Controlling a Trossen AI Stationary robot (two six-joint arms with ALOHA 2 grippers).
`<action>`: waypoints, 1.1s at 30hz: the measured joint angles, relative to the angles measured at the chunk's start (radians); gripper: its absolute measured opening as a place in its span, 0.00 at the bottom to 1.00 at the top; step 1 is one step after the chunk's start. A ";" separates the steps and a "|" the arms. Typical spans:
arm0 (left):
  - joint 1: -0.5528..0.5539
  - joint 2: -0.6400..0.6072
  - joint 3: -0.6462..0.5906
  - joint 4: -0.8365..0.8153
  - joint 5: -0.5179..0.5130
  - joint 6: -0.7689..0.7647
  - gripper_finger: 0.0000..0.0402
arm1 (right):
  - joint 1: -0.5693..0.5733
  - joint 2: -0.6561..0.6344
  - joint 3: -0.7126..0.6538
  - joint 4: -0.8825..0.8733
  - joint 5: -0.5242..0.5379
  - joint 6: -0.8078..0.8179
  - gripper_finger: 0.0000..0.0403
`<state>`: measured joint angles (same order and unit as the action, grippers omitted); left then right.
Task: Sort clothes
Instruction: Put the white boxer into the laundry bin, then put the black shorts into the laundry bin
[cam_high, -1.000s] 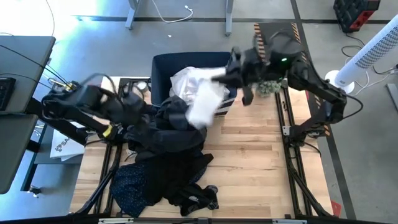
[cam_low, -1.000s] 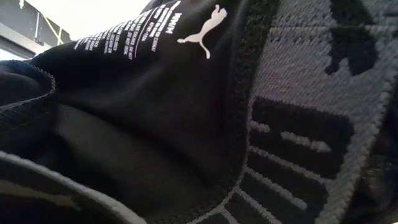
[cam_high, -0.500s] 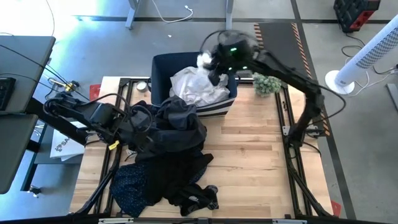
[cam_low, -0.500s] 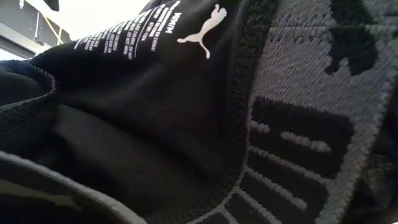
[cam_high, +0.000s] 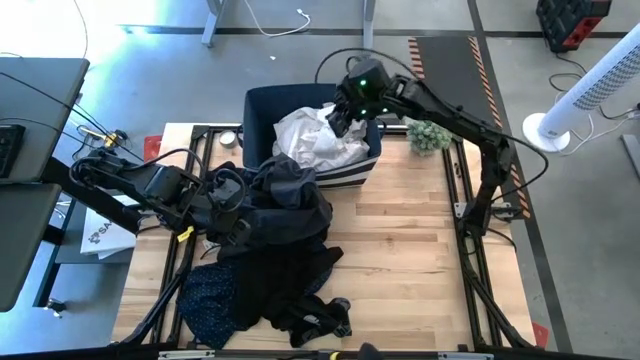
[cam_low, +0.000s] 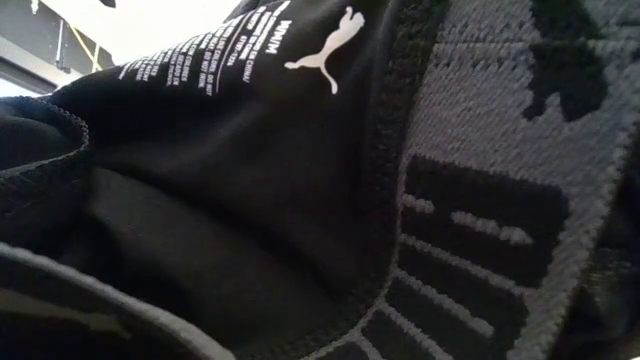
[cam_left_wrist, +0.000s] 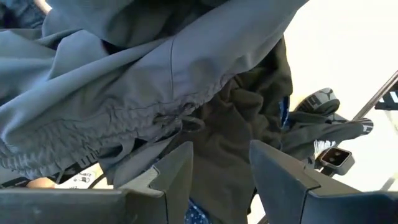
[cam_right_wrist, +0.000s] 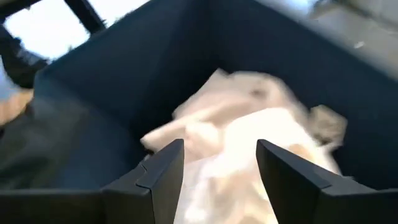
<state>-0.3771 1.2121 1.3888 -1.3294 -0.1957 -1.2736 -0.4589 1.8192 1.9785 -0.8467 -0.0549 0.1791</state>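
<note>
White clothes lie heaped in the navy bin at the table's far middle. My right gripper hovers open just above them, with nothing between its fingers. A pile of dark clothes lies on the table in front of the bin. A speckled navy garment is spread at the pile's near left. My left gripper stands open at the pile's left side, facing a grey gathered garment. My left gripper stands open against the left side of the dark pile. Whether its fingers touch the cloth, I cannot tell.
A black garment with a white printed label and a grey knit waistband fills the low view. A small green plant sits right of the bin. Bare wood lies to the pile's right.
My right gripper has carried a white garment from above the dark pile toward the far edge and over the bin. It has opened and let go, and the garment now lies on the white heap. My left gripper has moved toward the near edge, in against the dark pile.
</note>
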 joint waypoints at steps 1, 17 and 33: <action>0.000 0.000 0.000 -0.001 -0.003 0.000 0.38 | 0.005 0.014 0.000 -0.004 -0.015 -0.002 0.49; 0.000 0.000 0.000 -0.001 -0.007 0.028 0.38 | -0.028 0.384 0.000 -0.125 0.017 -0.044 0.34; 0.016 0.004 -0.036 0.077 -0.267 0.285 0.38 | 0.067 -0.148 -0.001 -0.122 0.020 -0.091 0.33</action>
<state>-0.3609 1.2161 1.3532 -1.2521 -0.4625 -0.9882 -0.3921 1.6711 1.9774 -0.9686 -0.0349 0.0881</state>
